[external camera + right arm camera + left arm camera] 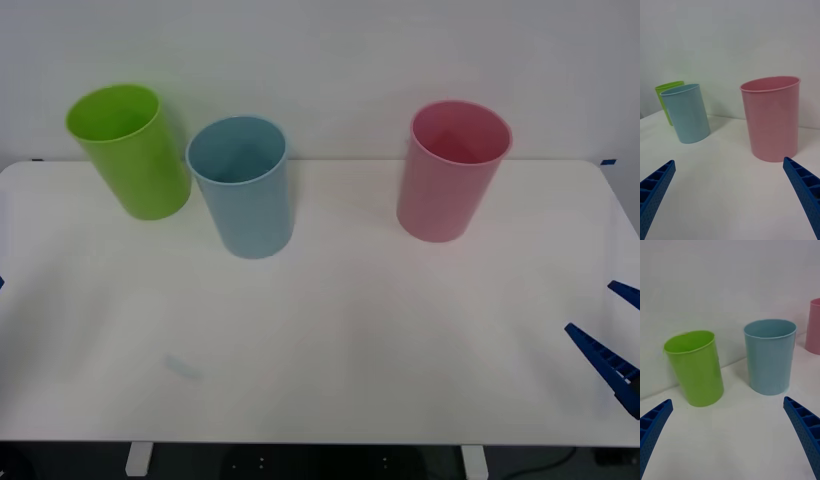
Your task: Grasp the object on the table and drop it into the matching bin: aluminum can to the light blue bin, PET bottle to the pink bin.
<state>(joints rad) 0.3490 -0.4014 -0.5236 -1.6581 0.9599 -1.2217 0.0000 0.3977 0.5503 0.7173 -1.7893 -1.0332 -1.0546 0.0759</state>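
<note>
You see the right gripper (614,326) cut off by the picture's right edge in the front view, at the near right side of the desk (350,350). Only its two blue ribbed fingers (600,352) show there. In its wrist view its jaws stand wide with nothing between them, facing the pink bin (772,120). The left gripper (728,400) has its jaws just as wide and bare, facing the lime green bin (696,369) and the light blue bin (769,358). The pink bin is cut off at the edge of that view.

The floors of all three bins are in shade or hidden by their walls, so you cannot tell what lies inside them. A faint pale mark (182,366) on the near left of the desk is too dim to make out.

The three bins stand upright along the far side. The lime green bin is far left. The light blue bin is just right of it and a little nearer, with a narrow gap between them. The pink bin is well apart to the right.

The desk is white, smooth and wide, with rounded corners. A plain white wall (330,60) stands behind it. Small blue tape marks (607,160) sit at its far corners. Under the near edge you see white leg brackets (138,458) over a dark floor.
</note>
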